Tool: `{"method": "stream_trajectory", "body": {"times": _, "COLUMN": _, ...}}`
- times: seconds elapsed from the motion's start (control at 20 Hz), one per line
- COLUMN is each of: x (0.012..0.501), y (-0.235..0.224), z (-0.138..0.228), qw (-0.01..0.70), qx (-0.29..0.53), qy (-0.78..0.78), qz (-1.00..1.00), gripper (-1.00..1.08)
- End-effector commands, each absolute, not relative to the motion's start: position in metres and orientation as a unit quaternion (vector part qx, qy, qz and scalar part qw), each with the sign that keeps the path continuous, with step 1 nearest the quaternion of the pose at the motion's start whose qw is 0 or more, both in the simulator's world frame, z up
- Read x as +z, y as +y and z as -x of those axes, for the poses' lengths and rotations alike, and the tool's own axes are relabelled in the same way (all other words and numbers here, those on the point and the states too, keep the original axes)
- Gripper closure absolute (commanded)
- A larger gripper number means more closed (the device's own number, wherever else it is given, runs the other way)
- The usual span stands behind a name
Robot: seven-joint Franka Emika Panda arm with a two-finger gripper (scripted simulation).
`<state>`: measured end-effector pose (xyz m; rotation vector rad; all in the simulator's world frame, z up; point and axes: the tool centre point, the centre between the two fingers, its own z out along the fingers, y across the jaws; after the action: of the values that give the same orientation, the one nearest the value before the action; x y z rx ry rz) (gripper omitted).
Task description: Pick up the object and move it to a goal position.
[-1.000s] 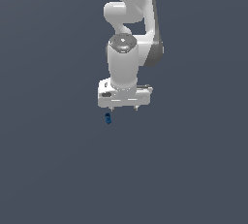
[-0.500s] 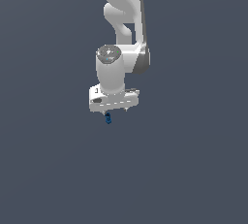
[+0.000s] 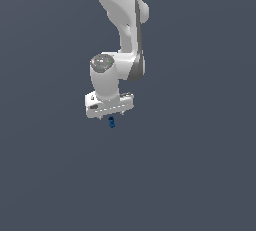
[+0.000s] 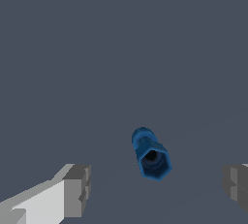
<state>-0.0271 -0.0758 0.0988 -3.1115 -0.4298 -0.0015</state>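
Since a second ago the arm has swung toward the exterior view's left and its wrist has come down a little, carrying the hand with it; the small blue piece below has kept its place just under the hand all the while. In the exterior view the white Panda arm [image 3: 122, 20] reaches down from the top of the picture, bends at a grey-capped joint, and ends in the flat white gripper [image 3: 111, 116], which is slightly tilted. The dark-blue peg [image 3: 111, 122] shows directly beneath it, far smaller than the hand, against the plain slate-grey ground [image 3: 200, 175]. The wrist view gives the clearer account: the two grey-tipped fingers [image 4: 77, 190] stand spread wide, one at each side of the picture, and the peg [image 4: 150, 154] lies between them, touching neither. It is seen nearly end-on, with a hexagonal blue collar and a dark hollow facing the camera and a rounded knob at its far end. The claw is therefore released and holds nothing. Whether the peg rests on the ground or hangs a little above it is hard to judge, since the flat grey surface shows no shadow or edge.
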Motion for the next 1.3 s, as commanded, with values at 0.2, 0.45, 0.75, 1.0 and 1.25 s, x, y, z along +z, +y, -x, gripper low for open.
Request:
{"method": "stream_trajectory", "body": {"times": 0.2, "x": 0.093, "y": -0.082, "z": 0.03, "qw": 0.0, "qx": 0.0, "qy": -0.147, "qz": 0.989, "gripper": -0.92}}
{"method": "stream_trajectory", "body": {"times": 0.45, "x": 0.088, "y": -0.082, "z": 0.03, "qw": 0.0, "qx": 0.0, "qy": -0.146, "qz": 0.989, "gripper": -0.92}}
{"method": "stream_trajectory", "body": {"times": 0.75, "x": 0.061, "y": -0.082, "z": 0.031, "qw": 0.0, "qx": 0.0, "qy": -0.147, "qz": 0.989, "gripper": -0.92}}
{"method": "stream_trajectory", "body": {"times": 1.0, "x": 0.045, "y": -0.082, "z": 0.031, "qw": 0.0, "qx": 0.0, "qy": -0.147, "qz": 0.989, "gripper": -0.92}}
{"method": "stream_trajectory", "body": {"times": 1.25, "x": 0.043, "y": -0.082, "z": 0.031, "qw": 0.0, "qx": 0.0, "qy": -0.147, "qz": 0.989, "gripper": 1.08}}
